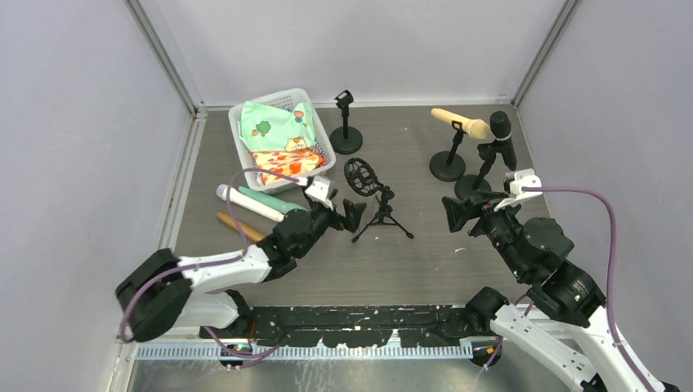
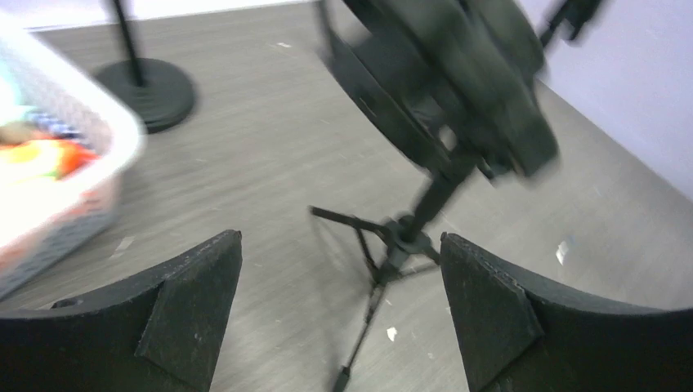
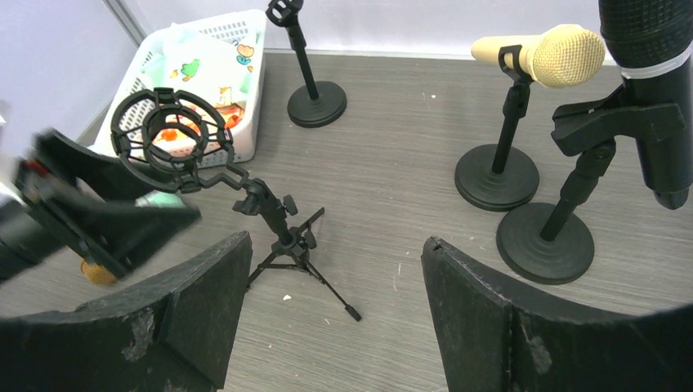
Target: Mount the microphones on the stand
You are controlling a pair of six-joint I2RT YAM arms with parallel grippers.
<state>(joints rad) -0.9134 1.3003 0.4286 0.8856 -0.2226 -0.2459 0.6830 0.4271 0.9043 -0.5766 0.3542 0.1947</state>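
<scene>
Left gripper [image 2: 341, 245] and right gripper [image 3: 337, 245] spread — white basket [image 1: 239, 145] holds printed fabric [image 1: 278, 126], perhaps bags.

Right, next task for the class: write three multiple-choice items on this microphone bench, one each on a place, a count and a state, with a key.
1. Where is the cream microphone? A. in a basket; B. on the floor; C. clipped on a round-base stand.
2. How many microphones lie loose on the table? A. one; B. three; C. five.
3. The ring mount on the tripod stand is: A. empty; B. holding a microphone; C. tipped over.
Key: 1 C, the clip holds it above the base. 2 B, the white microphone, mint green microphone and brown microphone lie together. 3 A, nothing fills the upright ring.
</scene>
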